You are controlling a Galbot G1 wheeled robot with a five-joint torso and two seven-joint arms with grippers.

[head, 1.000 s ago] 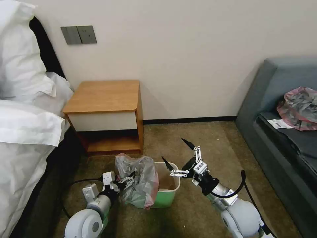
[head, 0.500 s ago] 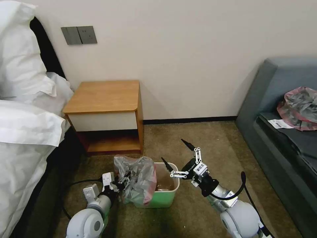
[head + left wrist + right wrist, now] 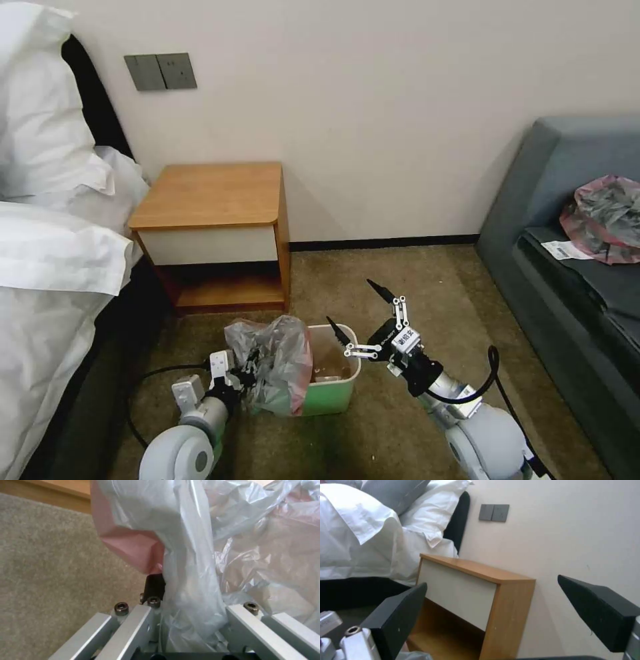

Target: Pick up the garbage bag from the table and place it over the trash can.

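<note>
Holding: left gripper (image 3: pixel 248 375) is clenched on the bag (image 3: pixel 273 363), plastic bunched between its fingers (image 3: pixel 154 586).
Bag: draped over the bin's (image 3: pixel 328 393) left end, on the carpet before the table (image 3: pixel 210 195).
Right gripper (image 3: pixel 357 320): fingers spread, above the bin's right rim, clear of the bag.

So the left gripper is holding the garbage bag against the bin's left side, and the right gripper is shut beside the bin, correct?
Not quite. The right gripper is open, its fingers spread wide by the trash can; the right wrist view shows the gap between them. The rest stands: the left gripper is shut on the garbage bag at the can's left side, as the head view shows.
</note>
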